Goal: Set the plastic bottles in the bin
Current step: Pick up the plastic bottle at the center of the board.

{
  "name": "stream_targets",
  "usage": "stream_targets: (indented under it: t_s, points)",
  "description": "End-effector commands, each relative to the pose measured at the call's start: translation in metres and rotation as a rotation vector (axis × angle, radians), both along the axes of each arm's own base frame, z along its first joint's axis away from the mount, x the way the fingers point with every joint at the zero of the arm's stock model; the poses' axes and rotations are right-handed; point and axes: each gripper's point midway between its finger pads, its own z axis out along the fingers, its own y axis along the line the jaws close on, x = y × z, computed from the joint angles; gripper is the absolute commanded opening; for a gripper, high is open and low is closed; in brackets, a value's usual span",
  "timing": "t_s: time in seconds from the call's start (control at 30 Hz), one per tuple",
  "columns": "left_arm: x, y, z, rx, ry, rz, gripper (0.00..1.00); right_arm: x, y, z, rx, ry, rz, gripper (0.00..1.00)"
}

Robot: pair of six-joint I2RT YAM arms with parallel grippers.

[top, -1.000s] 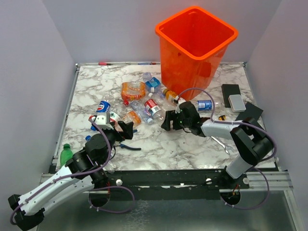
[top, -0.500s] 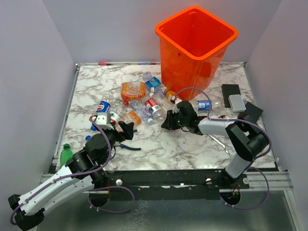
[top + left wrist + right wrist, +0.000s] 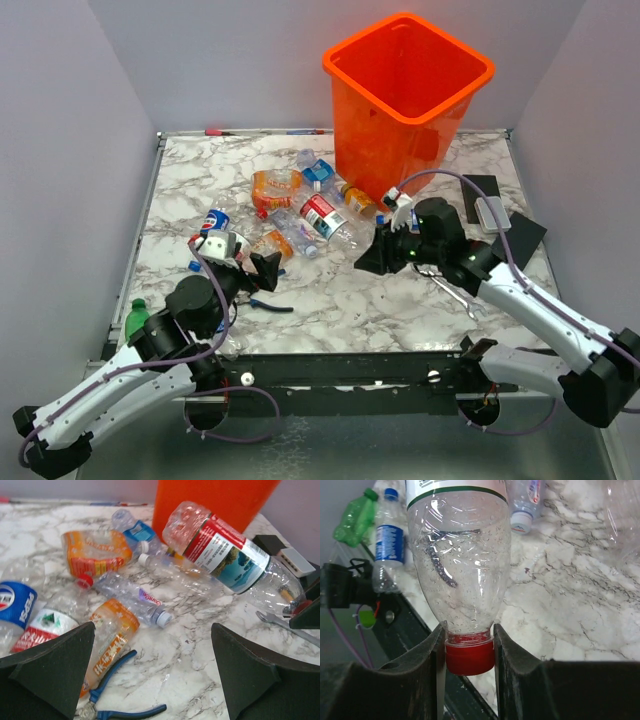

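One orange bin (image 3: 405, 90) stands at the back, just right of centre. Roughly a dozen plastic bottles (image 3: 277, 188) show, the heap defying an exact count. One pliers (image 3: 275, 307), one wrench (image 3: 455, 295), three small flat objects (image 3: 480, 188) right.

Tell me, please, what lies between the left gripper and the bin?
Crushed bottles, an orange-labelled one nearest the left gripper; the left wrist view shows them before the bin.

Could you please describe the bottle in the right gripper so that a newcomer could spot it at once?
Start at the orange bin; just before its near left corner lies a heap of bottles. The held bottle is clear with a red-and-white label, and it alone is pinched by its red cap in the right gripper.
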Motion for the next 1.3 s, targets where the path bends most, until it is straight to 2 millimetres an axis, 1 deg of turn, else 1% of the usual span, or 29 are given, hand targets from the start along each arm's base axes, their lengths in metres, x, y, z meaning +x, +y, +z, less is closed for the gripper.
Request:
stream_targets:
  t_s: [0.0, 0.03, 0.07, 0.1, 0.17, 0.27, 0.4, 0.57, 0.63, 0.8, 0.97, 1.17, 1.27]
  points:
    - [-0.020, -0.039, 0.061, 0.209, -0.248, -0.334, 0.99, -0.058, -0.034, 0.005, -0.148, 0.169, 0.094, 0.01]
    - [-0.024, -0.047, 0.068, 0.286, -0.284, -0.405, 0.99, -0.065, -0.039, 0.007, -0.167, 0.193, 0.099, 0.01]
    - [-0.031, -0.059, 0.063, 0.379, -0.310, -0.510, 0.99, -0.070, -0.042, 0.008, -0.179, 0.212, 0.103, 0.01]
    - [-0.032, -0.064, 0.062, 0.460, -0.334, -0.562, 0.99, -0.075, -0.045, 0.009, -0.188, 0.231, 0.109, 0.01]
    - [-0.025, -0.070, 0.056, 0.609, -0.358, -0.605, 0.99, -0.083, -0.047, 0.012, -0.186, 0.246, 0.126, 0.01]
    - [-0.013, -0.071, 0.050, 0.838, -0.430, -0.642, 0.99, -0.089, -0.047, 0.018, -0.167, 0.242, 0.155, 0.01]
    - [-0.002, -0.076, 0.045, 1.015, -0.465, -0.691, 0.99, -0.097, -0.041, 0.034, -0.132, 0.238, 0.222, 0.01]
    - [-0.002, -0.089, 0.023, 1.167, -0.435, -0.812, 0.99, -0.100, -0.033, 0.061, -0.080, 0.202, 0.293, 0.01]
    - [-0.005, -0.094, 0.021, 1.222, -0.452, -0.826, 0.99, -0.101, -0.030, 0.069, -0.064, 0.190, 0.311, 0.01]
    - [-0.008, -0.105, 0.027, 1.266, -0.502, -0.845, 0.99, -0.100, -0.028, 0.073, -0.057, 0.184, 0.323, 0.01]
    - [-0.002, -0.109, 0.018, 1.338, -0.505, -0.862, 0.98, -0.103, -0.026, 0.078, -0.039, 0.179, 0.341, 0.01]
    - [0.002, -0.113, 0.012, 1.373, -0.504, -0.868, 0.85, -0.108, -0.026, 0.082, -0.022, 0.172, 0.357, 0.01]
    - [0.003, -0.115, 0.012, 1.373, -0.507, -0.867, 0.77, -0.108, -0.026, 0.083, -0.017, 0.170, 0.359, 0.00]
